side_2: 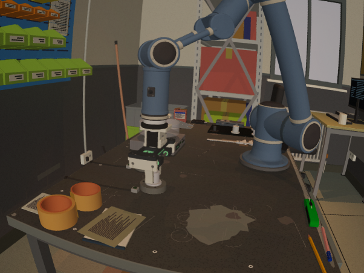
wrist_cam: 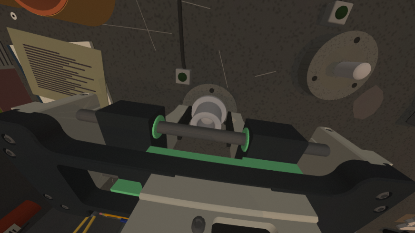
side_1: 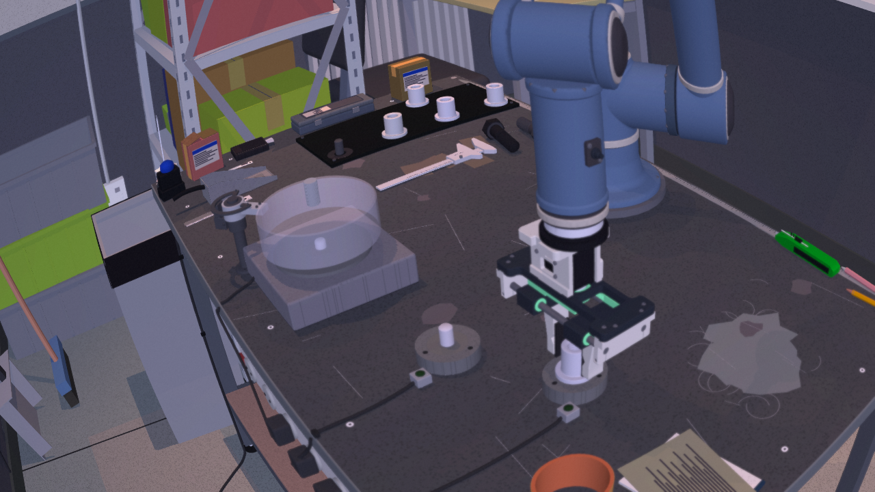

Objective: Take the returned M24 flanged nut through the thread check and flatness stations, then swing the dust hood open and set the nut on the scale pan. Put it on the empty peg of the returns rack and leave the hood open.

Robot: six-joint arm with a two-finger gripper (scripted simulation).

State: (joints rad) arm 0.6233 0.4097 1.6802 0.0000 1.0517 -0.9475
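The white flanged nut (side_1: 572,361) (wrist_cam: 207,111) is partly hidden by the fingers around its barrel; it sits on the nearer round grey station disc (side_1: 575,384) (side_2: 153,186). My gripper (side_1: 574,355) (side_2: 152,176) (wrist_cam: 206,119) stands open around the nut, holding nothing. The other station disc (side_1: 447,351) (wrist_cam: 342,65) with its bare white pin lies to the left. Beyond it the clear dust hood (side_1: 317,220) stands closed over the grey scale (side_1: 333,275). The black returns rack (side_1: 407,122) at the far edge carries several white nuts and one bare dark peg (side_1: 338,147).
A small sensor box (side_1: 568,412) with a cable lies just in front of the nut's station. Orange tape rolls (side_2: 57,211) and papers (side_2: 112,225) lie along the near table edge. A caliper (side_1: 437,165) lies ahead of the rack, and the arm's base (side_2: 267,151) stands far right.
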